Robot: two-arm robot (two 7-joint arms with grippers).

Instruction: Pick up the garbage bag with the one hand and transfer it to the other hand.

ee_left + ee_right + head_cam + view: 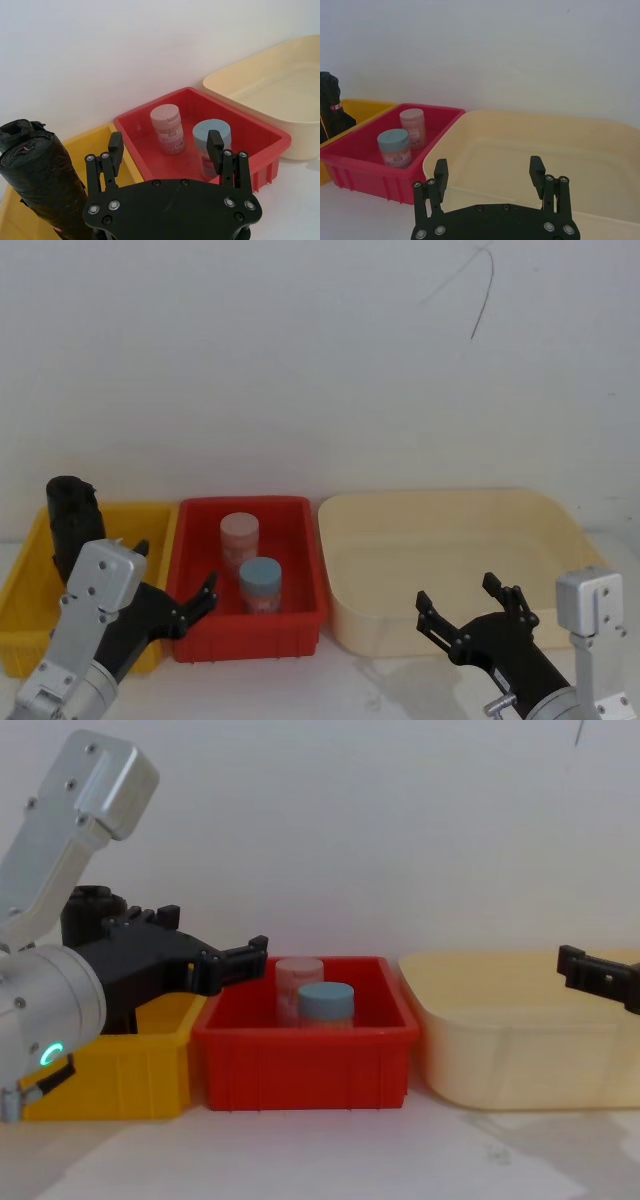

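Left of the red bin (250, 632), the bag (72, 522) is stood on end in the yellow bin (25, 650). The left tool (173, 570) is held wide open and empty near the red bin's left front corner; the right tool (456, 592) is held open and empty, well right of the red bin.

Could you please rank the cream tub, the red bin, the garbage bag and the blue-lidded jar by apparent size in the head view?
Largest to smallest:
1. cream tub
2. red bin
3. garbage bag, lower part hidden
4. blue-lidded jar
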